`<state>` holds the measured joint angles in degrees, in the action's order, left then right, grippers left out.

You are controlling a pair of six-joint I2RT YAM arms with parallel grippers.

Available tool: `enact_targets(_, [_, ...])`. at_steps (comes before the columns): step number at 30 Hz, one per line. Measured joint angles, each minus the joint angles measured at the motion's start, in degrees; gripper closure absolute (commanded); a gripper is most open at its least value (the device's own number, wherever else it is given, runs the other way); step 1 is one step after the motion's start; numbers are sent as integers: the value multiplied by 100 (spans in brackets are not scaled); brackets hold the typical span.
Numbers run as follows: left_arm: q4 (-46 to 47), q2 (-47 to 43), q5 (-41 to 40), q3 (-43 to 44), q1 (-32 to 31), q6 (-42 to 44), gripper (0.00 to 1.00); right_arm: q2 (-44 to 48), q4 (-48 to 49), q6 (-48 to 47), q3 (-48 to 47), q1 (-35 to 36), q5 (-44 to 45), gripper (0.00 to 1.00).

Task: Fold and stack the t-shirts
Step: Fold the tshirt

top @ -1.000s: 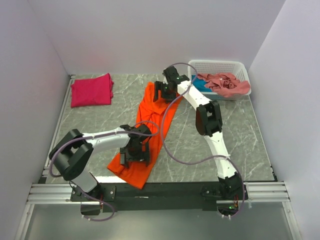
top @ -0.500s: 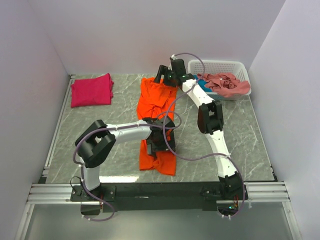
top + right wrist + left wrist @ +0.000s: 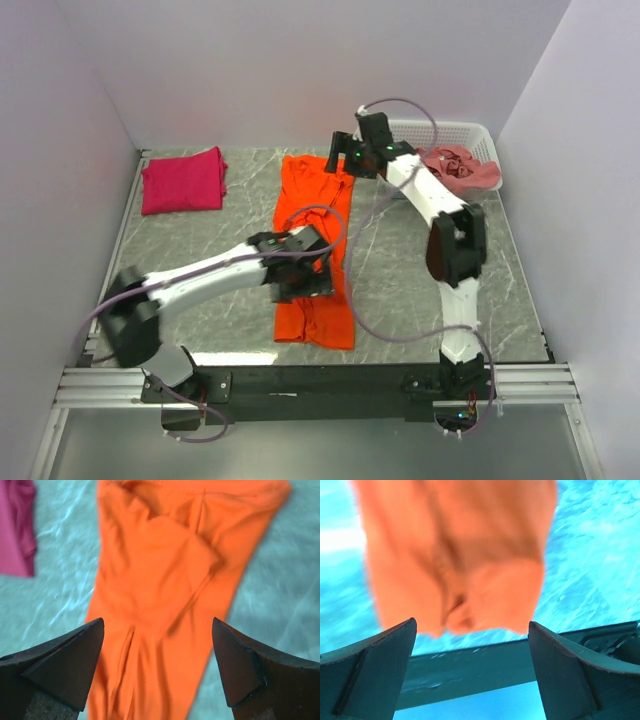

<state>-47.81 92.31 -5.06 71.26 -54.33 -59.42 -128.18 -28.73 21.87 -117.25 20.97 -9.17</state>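
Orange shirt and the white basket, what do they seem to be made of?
The orange shirt looks like soft, matte knit cloth, possibly cotton or a blend. It lies limp on the table with creases and folds. The white basket looks like rigid moulded plastic. Its walls are an even lattice of openings under a smooth rim.

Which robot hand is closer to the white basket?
Right. The right gripper hovers over the far end of the orange t-shirt, just beside the basket. The left gripper is over the shirt's near end, much farther away.
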Motion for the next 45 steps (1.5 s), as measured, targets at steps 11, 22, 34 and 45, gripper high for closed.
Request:
enact_targets(11, [50, -2168, 26, -2575, 737, -155, 14, 4843, 1161, 638, 6004, 667, 26, 9])
enact_targets(22, [1349, -2249, 1126, -3650, 1023, 22, 46, 6776, 1198, 1952, 8710, 2127, -337, 19])
enact_targets(34, [1683, -2015, 1283, -3904, 750, -210, 77, 6804, 1858, 2815, 9715, 2470, -960, 34])
enact_targets(45, [1513, -1727, 975, -3646, 734, -249, 99, 6024, 2435, 3060, 9700, 2691, -1045, 72])
